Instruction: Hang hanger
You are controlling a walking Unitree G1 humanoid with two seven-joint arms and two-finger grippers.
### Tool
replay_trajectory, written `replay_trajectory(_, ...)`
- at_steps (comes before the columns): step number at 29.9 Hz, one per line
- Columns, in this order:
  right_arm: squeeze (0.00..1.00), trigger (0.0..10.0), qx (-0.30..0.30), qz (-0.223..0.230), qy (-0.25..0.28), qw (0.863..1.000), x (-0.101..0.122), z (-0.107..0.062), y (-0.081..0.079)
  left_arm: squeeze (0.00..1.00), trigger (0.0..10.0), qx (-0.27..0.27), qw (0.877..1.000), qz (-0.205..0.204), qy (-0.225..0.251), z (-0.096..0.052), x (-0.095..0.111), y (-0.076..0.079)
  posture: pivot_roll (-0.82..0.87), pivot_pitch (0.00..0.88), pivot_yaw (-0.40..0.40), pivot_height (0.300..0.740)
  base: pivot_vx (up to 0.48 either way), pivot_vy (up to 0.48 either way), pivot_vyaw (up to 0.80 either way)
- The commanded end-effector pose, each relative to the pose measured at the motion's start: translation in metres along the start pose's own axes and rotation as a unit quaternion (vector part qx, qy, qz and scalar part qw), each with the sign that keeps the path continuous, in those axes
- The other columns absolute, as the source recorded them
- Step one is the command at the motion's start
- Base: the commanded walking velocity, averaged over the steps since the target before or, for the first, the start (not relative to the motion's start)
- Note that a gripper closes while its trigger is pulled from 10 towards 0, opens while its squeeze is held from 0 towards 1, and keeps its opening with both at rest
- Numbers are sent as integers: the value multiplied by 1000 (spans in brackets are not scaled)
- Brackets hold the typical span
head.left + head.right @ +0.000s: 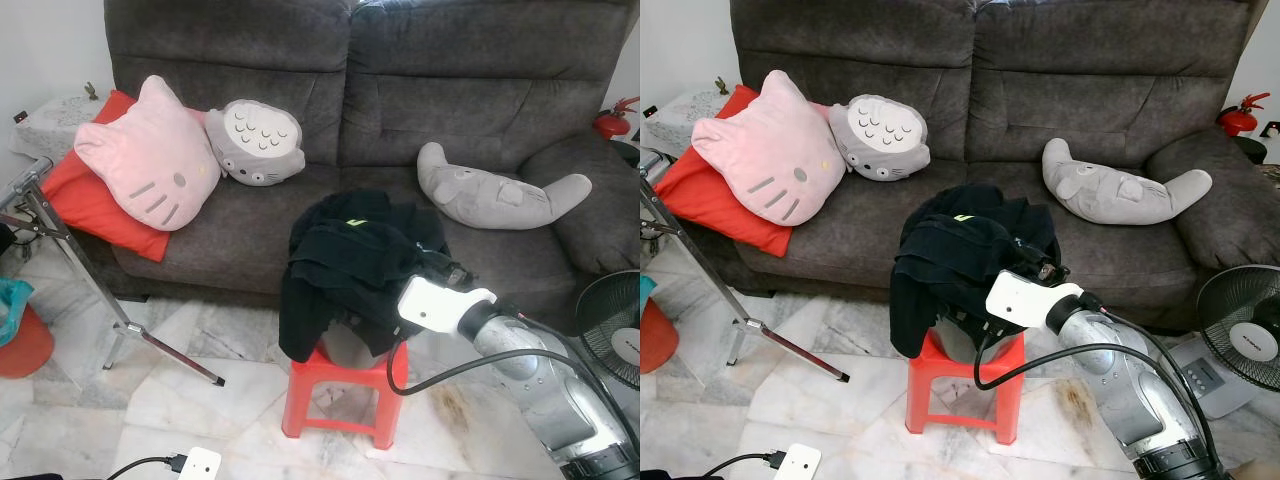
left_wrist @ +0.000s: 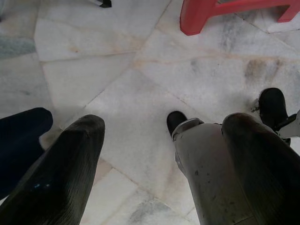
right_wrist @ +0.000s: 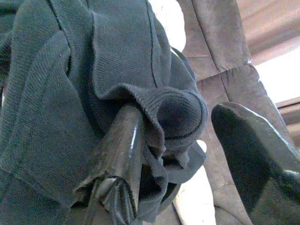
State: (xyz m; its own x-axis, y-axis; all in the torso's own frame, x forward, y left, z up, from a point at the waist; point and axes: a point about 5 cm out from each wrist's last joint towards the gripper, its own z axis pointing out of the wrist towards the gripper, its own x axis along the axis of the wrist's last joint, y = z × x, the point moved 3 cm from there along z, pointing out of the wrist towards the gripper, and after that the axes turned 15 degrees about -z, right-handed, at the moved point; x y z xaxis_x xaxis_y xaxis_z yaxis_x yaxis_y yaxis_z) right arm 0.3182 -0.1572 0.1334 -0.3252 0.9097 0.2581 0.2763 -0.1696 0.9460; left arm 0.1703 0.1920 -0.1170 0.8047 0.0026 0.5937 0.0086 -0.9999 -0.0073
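Observation:
A black garment (image 1: 350, 255) with a small green mark lies heaped on a red plastic stool (image 1: 345, 385) in front of the sofa. My right gripper (image 1: 442, 268) reaches into the right side of the heap from behind its white wrist. In the right wrist view that gripper (image 3: 176, 112) is open. One finger (image 3: 119, 154) is pushed into the folds, and a ribbed cuff (image 3: 180, 112) bulges between it and the other finger (image 3: 253, 150). My left gripper (image 2: 164, 122) hangs open over the marble floor, holding nothing.
A grey sofa (image 1: 450, 110) stands behind the stool with a pink cat cushion (image 1: 150, 150), a grey round cushion (image 1: 255, 140) and a grey seal plush (image 1: 500, 190). A metal stand (image 1: 90, 290) slants at left. A fan (image 1: 615, 325) stands at right. The white part of my left wrist is above the floor.

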Motion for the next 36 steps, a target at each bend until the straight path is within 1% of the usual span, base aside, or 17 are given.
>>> replay_trajectory(1,0,0,-3,6,5,1000,2,2,1,0,10000,2,1000,5,1,0,1,-1,-50,0,-4,740,0,0,0)
replay_trajectory(5,0,0,5,6,4,1000,0,2,-3,0,10000,2,1000,6,2,0,1,-2,-49,0,-4,740,0,0,0)
replay_trajectory(16,0,0,5,12,9,1000,3,2,-4,0,10000,2,1000,8,-2,-1,-1,-3,-48,0,-3,740,0,0,0)
replay_trajectory(30,0,0,-3,15,4,1000,1,4,0,0,10000,4,1000,10,-6,-1,-2,-5,-48,0,-1,740,0,0,0)
replay_trajectory(32,0,0,-8,13,6,1000,2,4,3,0,10000,4,1000,10,-6,-1,-2,-5,-48,0,-1,740,0,0,0)
replay_trajectory(36,0,0,-33,9,9,999,3,6,18,0,10000,5,1000,11,-7,0,-2,-5,-48,0,1,740,0,0,0)
